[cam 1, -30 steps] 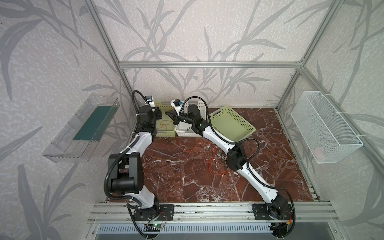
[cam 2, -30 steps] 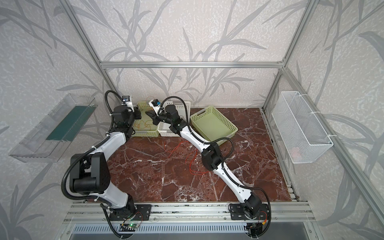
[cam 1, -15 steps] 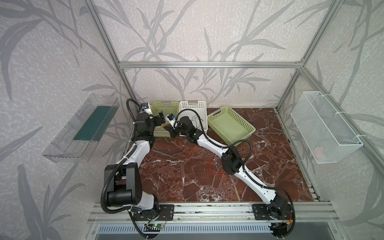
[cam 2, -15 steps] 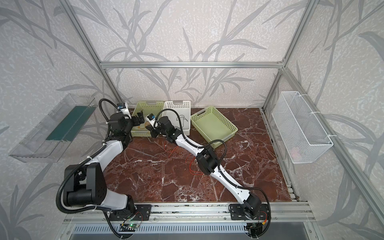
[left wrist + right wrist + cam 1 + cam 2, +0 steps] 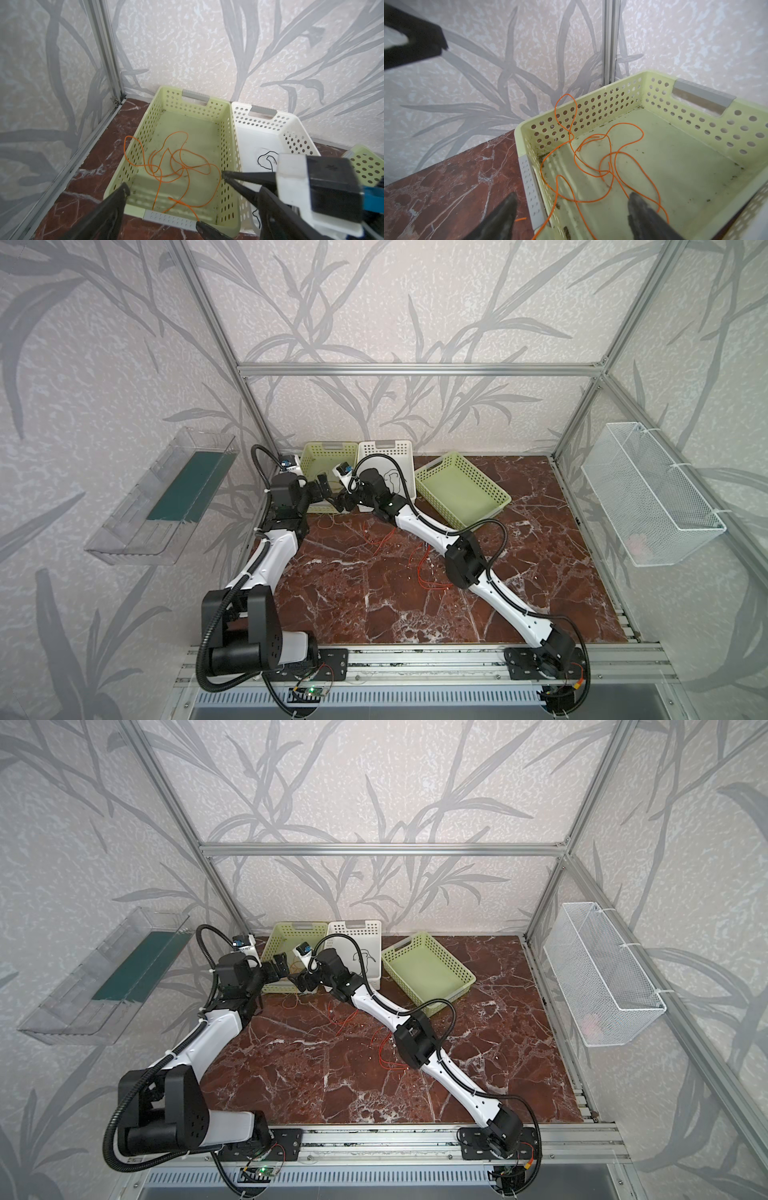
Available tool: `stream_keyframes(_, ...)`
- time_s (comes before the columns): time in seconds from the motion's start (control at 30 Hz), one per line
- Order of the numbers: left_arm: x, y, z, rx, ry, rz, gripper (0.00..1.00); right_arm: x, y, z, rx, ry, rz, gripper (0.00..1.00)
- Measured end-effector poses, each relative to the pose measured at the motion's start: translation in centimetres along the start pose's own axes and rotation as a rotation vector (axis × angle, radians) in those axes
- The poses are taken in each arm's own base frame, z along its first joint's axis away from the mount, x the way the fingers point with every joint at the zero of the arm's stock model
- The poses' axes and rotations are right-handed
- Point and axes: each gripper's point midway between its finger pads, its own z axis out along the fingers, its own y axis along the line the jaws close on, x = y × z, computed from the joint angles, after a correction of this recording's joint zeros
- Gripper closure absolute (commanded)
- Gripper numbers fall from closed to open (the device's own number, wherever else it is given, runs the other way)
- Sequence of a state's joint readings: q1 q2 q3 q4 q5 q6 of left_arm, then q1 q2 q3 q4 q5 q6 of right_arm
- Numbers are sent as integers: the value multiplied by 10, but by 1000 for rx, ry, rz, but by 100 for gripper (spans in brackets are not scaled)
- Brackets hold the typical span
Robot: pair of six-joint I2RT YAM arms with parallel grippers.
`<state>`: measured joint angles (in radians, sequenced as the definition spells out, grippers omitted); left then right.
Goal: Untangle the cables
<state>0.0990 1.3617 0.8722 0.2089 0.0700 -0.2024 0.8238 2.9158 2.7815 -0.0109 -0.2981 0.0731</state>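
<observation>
An orange cable (image 5: 176, 164) (image 5: 608, 166) lies in loose loops in the left green basket (image 5: 187, 97) (image 5: 654, 79). One end hangs over the near rim onto the table. My left gripper (image 5: 162, 205) (image 5: 322, 485) hangs open at that rim, holding nothing. My right gripper (image 5: 573, 196) (image 5: 340, 502) is open too, one finger outside the basket and one inside, with the cable slack between them. A black cable (image 5: 266, 158) (image 5: 392, 481) lies in the white basket (image 5: 384, 445). Red cables (image 5: 424, 568) (image 5: 386, 1052) sprawl on the marble table beside the right arm's elbow.
A second green basket (image 5: 457, 489) sits askew to the right of the white one, with nothing in it. A wire basket (image 5: 648, 493) hangs on the right wall and a clear shelf (image 5: 166, 497) on the left wall. The left baskets stand against the back wall.
Both grippers came down and back from above the baskets to the left green basket's near rim. The right gripper opened, and the left one opened wider.
</observation>
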Motion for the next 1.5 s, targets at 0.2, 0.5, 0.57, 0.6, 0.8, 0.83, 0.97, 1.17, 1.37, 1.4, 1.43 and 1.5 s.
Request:
stream_keyframes(0.2, 20, 12, -13, -69, 97, -4, 3, -43, 14, -26, -15, 40, -1, 10)
stream_keyframes(0.5, 63, 11, -20, -67, 235, 17, 11, -136, 22, -97, 32, 21, -24, 12)
stream_keyframes(0.57, 81, 6, -14, -58, 293, 30, 11, -147, 25, -115, 34, 25, -39, 13)
stream_keyframes(0.6, 91, 3, -11, -54, 323, 40, 10, -150, 27, -124, 34, 28, -49, 13)
stream_keyframes(0.8, 135, -7, 11, -69, 457, 88, 8, -130, 35, -186, 52, 66, -91, 16)
stream_keyframes(0.83, 139, -7, 14, -78, 469, 95, 8, -125, 35, -197, 58, 70, -94, 17)
stream_keyframes(0.97, 141, -9, 29, -121, 488, 108, 10, -105, 34, -233, 82, 89, -102, 19)
stream_keyframes(1.17, 135, -10, 54, -185, 535, 99, 25, -91, 25, -281, 161, 106, -117, 23)
stream_keyframes(1.37, 146, -4, 53, -251, 596, 114, 35, -61, 30, -309, 191, 149, -105, 25)
stream_keyframes(1.4, 147, -3, 52, -258, 603, 116, 42, -57, 29, -311, 197, 156, -103, 25)
stream_keyframes(1.43, 148, -2, 51, -265, 610, 118, 50, -53, 29, -312, 200, 164, -100, 26)
stream_keyframes(1.5, 149, -1, 50, -273, 620, 124, 66, -46, 27, -313, 207, 177, -96, 27)
